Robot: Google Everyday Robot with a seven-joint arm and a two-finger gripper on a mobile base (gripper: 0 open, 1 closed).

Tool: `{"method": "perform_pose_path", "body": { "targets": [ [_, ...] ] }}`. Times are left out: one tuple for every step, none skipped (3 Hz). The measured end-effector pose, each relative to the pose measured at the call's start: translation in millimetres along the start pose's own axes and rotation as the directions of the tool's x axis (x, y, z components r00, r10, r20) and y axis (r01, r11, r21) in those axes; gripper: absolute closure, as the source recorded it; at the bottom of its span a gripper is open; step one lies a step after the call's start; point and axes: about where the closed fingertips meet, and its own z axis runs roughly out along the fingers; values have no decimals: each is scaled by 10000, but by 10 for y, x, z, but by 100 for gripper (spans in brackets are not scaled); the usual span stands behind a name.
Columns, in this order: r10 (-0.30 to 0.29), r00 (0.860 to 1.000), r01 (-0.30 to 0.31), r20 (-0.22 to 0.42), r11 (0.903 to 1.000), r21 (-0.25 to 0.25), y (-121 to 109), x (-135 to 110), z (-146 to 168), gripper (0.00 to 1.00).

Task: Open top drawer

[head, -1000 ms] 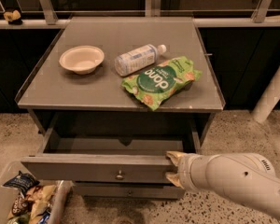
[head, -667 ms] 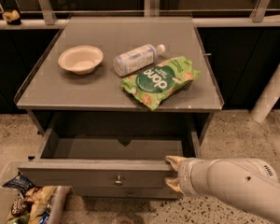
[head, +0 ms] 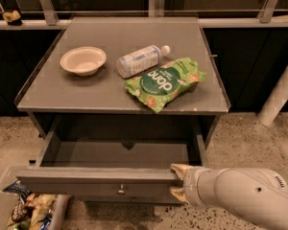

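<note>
The top drawer [head: 96,181] is a wide grey drawer under the grey tabletop [head: 57,87]. It stands pulled out toward me, its inside dark and bare. A small round metal knob [head: 120,191] sits at the centre of its front panel. My gripper [head: 178,182] is at the right end of that front panel, its tan fingers [head: 180,169] one above and one below the panel's edge, shut on it. My white arm [head: 245,195] reaches in from the lower right.
On the tabletop stand a cream bowl [head: 83,60], a lying plastic bottle [head: 140,60] and a green snack bag [head: 164,82]. A clear bin with snack packets [head: 26,214] is at the lower left, under the drawer's left end. A white post [head: 280,92] stands at the right.
The drawer has slid further out toward me, with my gripper holding its right end. The drawer front now reaches over the bin at the lower left.
</note>
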Motion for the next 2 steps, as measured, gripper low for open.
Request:
{"method": "perform_pose_path", "body": {
  "targets": [
    [0, 10000, 0, 0, 10000, 0, 7, -11, -17, 100],
    [135, 9999, -135, 39, 9999, -73, 133, -31, -60, 100]
  ]
}}
